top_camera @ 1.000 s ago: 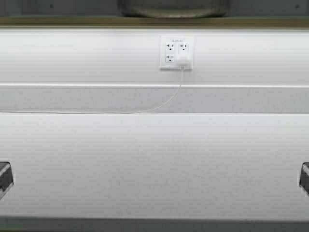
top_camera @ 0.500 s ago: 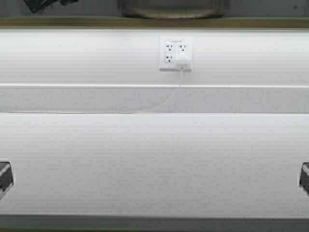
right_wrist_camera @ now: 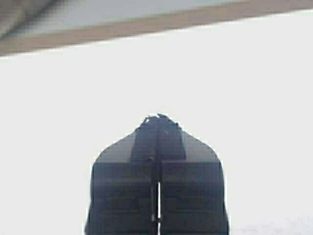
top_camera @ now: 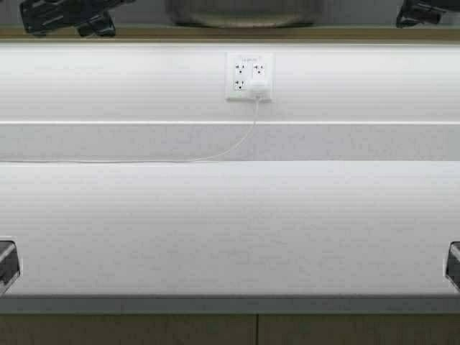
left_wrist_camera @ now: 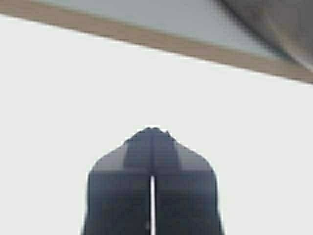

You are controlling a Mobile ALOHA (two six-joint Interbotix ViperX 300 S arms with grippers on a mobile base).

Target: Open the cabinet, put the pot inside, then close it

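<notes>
From the high view, the pot point(top_camera: 244, 12) sits at twelve o'clock — only its lower rim shows, cut off by the picture's top edge. Below it runs a white wall panel with a power outlet point(top_camera: 249, 75) and a thin cable point(top_camera: 215, 152) trailing toward nine o'clock. At six o'clock, under the grey countertop point(top_camera: 230, 305), the cabinet point(top_camera: 180, 330) shows only the top strip of its two doors; no handle is in sight. Dark arm parts appear at eleven and one o'clock.

In the left wrist view, the left gripper point(left_wrist_camera: 152, 142) has its jaws pressed together with only a hairline slit between them, holding nothing; a grey curve of the pot shows in one corner.

The right wrist view shows the right gripper point(right_wrist_camera: 158, 128) likewise closed and empty, facing the white panel.

The pot looks like rigid metal (likely heavy, with smooth walls) — its side handles, not visible here, would probably give the surest hold.
</notes>
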